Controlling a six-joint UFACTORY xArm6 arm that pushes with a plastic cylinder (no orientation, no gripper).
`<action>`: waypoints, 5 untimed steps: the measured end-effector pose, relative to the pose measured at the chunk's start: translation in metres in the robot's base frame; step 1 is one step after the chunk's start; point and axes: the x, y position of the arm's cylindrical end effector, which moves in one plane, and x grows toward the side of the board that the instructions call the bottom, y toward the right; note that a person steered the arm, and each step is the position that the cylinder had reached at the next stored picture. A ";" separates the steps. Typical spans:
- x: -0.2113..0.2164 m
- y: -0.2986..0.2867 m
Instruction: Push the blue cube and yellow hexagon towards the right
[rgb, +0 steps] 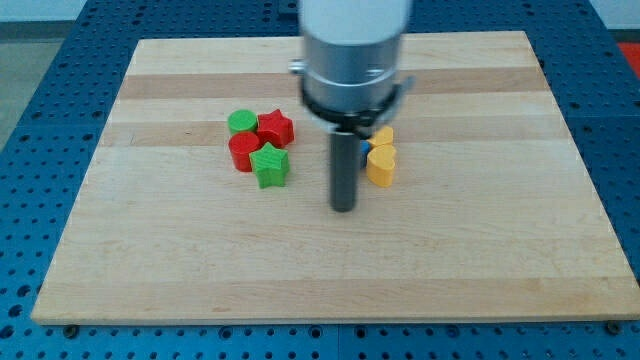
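Observation:
My tip (343, 208) rests on the wooden board (320, 270) near its middle. Just to the view's right of the rod stands a yellow block (381, 166) that looks heart-shaped. Behind it is a second yellow block (384, 134); its shape is unclear because the arm partly covers it. A small sliver of a blue block (366, 150) shows between the rod and the yellow blocks; the rest is hidden behind the rod. The tip is a little towards the view's bottom left of these blocks, and I cannot tell whether the rod touches them.
A cluster sits to the view's left of the rod: a green cylinder (241, 122), a red star (275, 127), a red block (242, 152) and a green star (269, 165). The arm's grey body (352, 50) covers the board's top middle.

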 end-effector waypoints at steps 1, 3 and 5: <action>0.001 -0.011; -0.035 -0.011; -0.055 0.017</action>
